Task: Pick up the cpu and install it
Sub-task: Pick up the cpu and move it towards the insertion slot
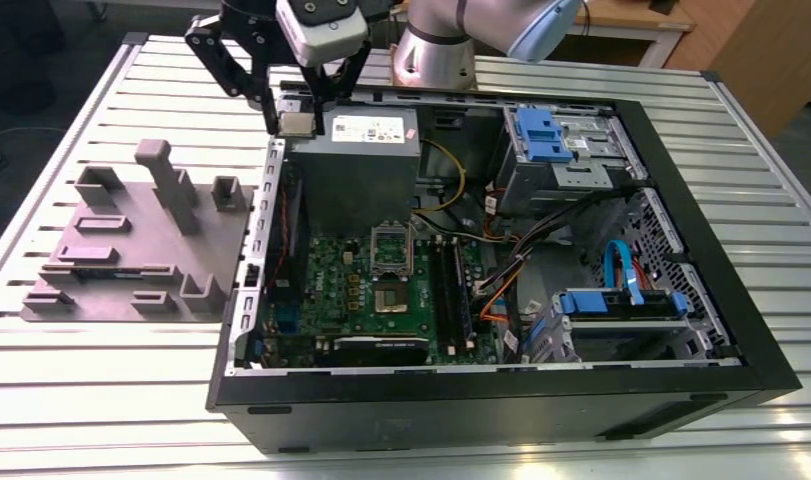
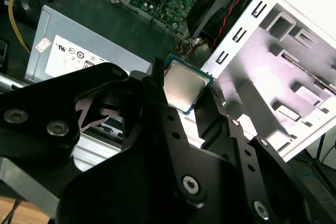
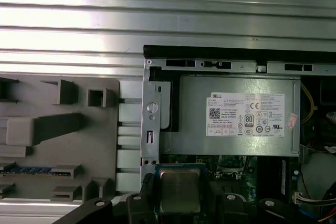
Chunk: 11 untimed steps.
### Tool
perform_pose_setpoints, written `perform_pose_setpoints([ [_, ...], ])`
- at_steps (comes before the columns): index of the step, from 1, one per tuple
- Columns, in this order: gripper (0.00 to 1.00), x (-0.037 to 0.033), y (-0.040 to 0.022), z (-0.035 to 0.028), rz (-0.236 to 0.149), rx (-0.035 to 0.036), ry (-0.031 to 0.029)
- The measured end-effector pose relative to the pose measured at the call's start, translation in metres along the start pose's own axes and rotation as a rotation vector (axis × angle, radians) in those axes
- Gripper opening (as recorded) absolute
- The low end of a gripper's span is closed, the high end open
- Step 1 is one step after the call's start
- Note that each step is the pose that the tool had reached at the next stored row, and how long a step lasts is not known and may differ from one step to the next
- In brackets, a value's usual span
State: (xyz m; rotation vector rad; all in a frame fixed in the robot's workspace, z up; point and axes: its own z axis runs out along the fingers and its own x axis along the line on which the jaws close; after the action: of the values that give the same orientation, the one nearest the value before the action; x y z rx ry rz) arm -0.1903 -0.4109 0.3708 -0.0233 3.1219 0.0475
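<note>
cpu (image 2: 184, 87) clamped by its edges in the jaws near the psu (image 1: 358, 170); thin grip imo, could slip or tilt.

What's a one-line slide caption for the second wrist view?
Gripper holds the cpu by two opposite edges, with the grey power supply beyond it.

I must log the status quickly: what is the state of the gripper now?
The gripper is closed, holding the cpu.
</note>
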Motion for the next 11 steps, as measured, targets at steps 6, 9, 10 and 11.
perform_pose_setpoints([
  [6, 0.47, -0.0028, 0.0000, 0.0000, 0.000, 0.0001, 0.0001],
  [9, 0.47, -0.0044, -0.0001, 0.0001, 0.000, 0.0000, 0.0000],
  [10, 0.47, -0.0049, -0.0001, 0.0001, 0.000, 0.0000, 0.0000],
  [11, 0.47, -0.0053, -0.0001, 0.0001, 0.000, 0.0000, 0.0001],
])
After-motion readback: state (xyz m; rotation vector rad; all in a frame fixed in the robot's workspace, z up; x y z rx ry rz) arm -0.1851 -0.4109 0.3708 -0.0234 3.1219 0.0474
